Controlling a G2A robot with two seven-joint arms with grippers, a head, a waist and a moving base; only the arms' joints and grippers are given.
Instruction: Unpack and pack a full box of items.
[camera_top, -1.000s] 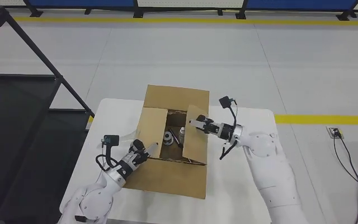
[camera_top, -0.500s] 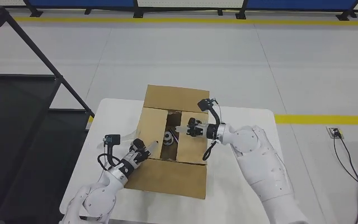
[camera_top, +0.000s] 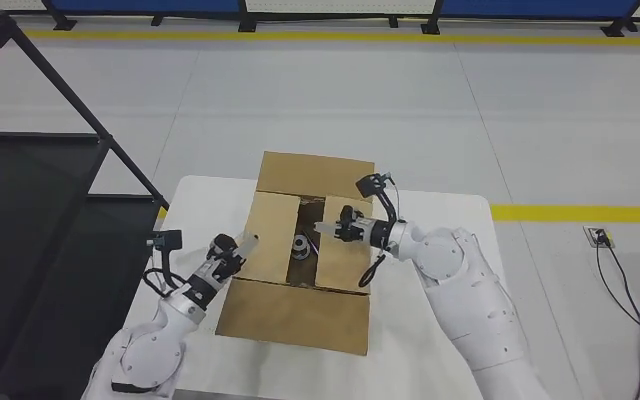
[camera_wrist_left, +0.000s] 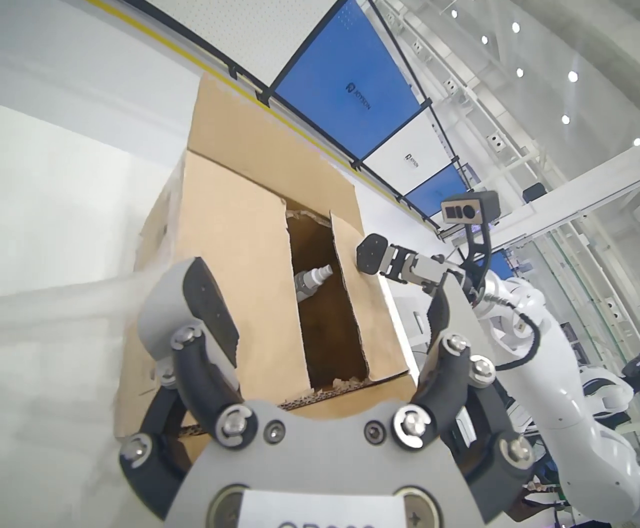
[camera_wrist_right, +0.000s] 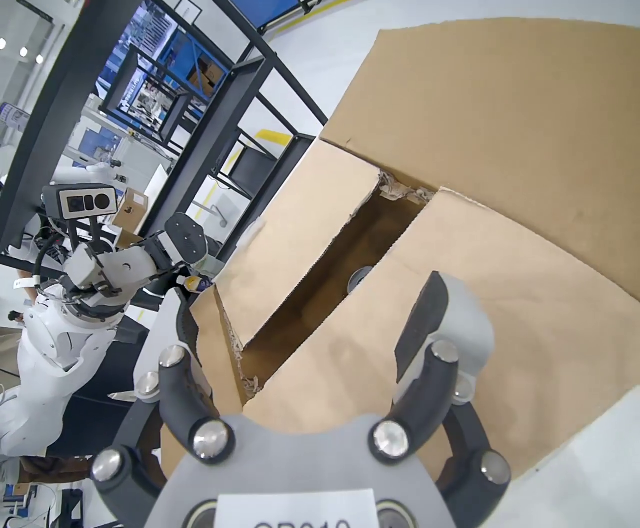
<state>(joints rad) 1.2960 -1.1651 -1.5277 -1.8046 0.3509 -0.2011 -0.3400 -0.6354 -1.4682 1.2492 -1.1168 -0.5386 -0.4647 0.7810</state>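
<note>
A brown cardboard box (camera_top: 300, 240) stands mid-table. Its two side flaps lie nearly flat, leaving a narrow gap between them. A small spray bottle (camera_wrist_left: 312, 281) and a round metal item (camera_top: 298, 244) show through that gap. My left gripper (camera_top: 240, 248) is open at the outer edge of the left flap (camera_top: 268, 235), its fingers (camera_wrist_left: 210, 305) empty. Above the inner edge of the right flap (camera_top: 345, 255) my right gripper (camera_top: 328, 228) hovers open with nothing in it. The right wrist view shows the right gripper (camera_wrist_right: 310, 300) low over that flap, with the gap (camera_wrist_right: 320, 290) just ahead.
The box's far flap (camera_top: 315, 172) and near flap (camera_top: 295, 318) are folded outward. The white table (camera_top: 430, 300) has bare surface on both sides of the box. A black metal frame (camera_top: 80, 110) stands to the left of the table.
My right gripper moved left from the box's right edge, pushing the right flap down over the opening. The left gripper drew back left to the left flap's outer edge. The gap narrowed.
</note>
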